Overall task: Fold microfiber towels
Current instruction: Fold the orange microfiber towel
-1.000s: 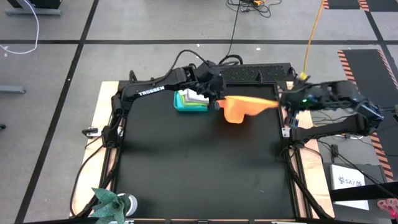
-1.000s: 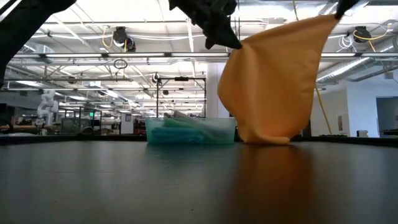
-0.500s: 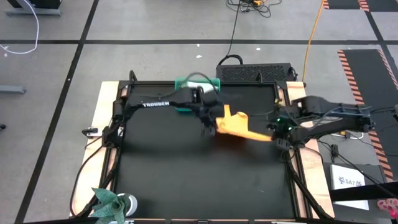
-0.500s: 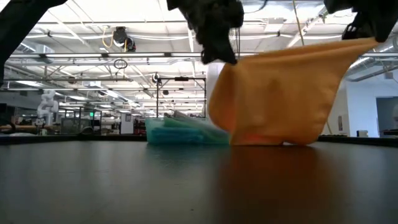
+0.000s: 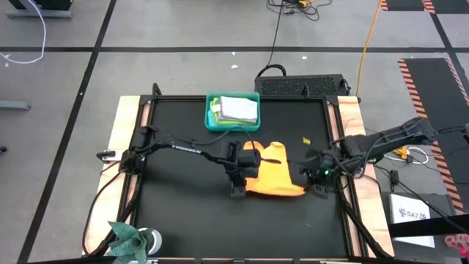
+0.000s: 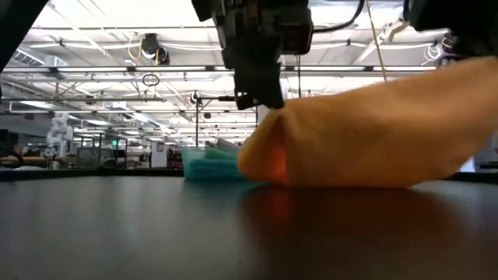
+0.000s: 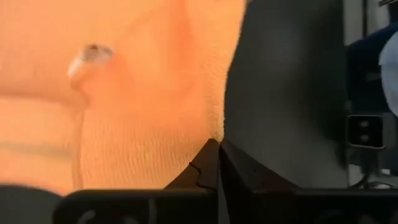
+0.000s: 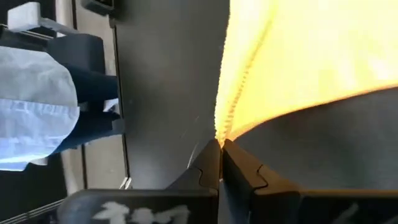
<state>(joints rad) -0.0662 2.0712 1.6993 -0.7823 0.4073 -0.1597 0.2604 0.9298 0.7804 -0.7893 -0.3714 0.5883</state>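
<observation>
An orange-yellow microfiber towel (image 5: 272,173) is stretched between my two grippers at the middle right of the black mat (image 5: 183,213). Its lower part rests on the mat, and its held edge is raised, higher at the right (image 6: 436,93). My left gripper (image 5: 238,183) is shut on the towel's left end. My right gripper (image 5: 316,176) is shut on its right end. At the far edge stands a teal bin (image 5: 232,111) with other towels stacked inside, a light grey one (image 5: 238,107) on top. My left gripper pinches a corner of the towel (image 7: 214,132) between its two shut fingertips, slanting down from above. The cloth spreads away from the fingers and its lower part lies on the mat. My right gripper pinches the opposite corner of the towel (image 8: 222,132) at its shut fingertips, also slanting down. The towel's edge (image 8: 239,81) runs away from the fingers, drawn fairly straight, clear of the mat at this end.
A green leafy object (image 5: 132,238) lies at the near left corner. A black box (image 5: 300,84) sits beyond the far edge. A small yellow tag is on my right gripper. A person in a light blue shirt (image 8: 31,106) stands at the table's near side.
Both grippers have come down and toward the table's near edge, tipping to point more downward and carrying the orange-yellow towel away from the bin. The towel, which hung tall with only its bottom touching, now lies low and spread out over the mat.
</observation>
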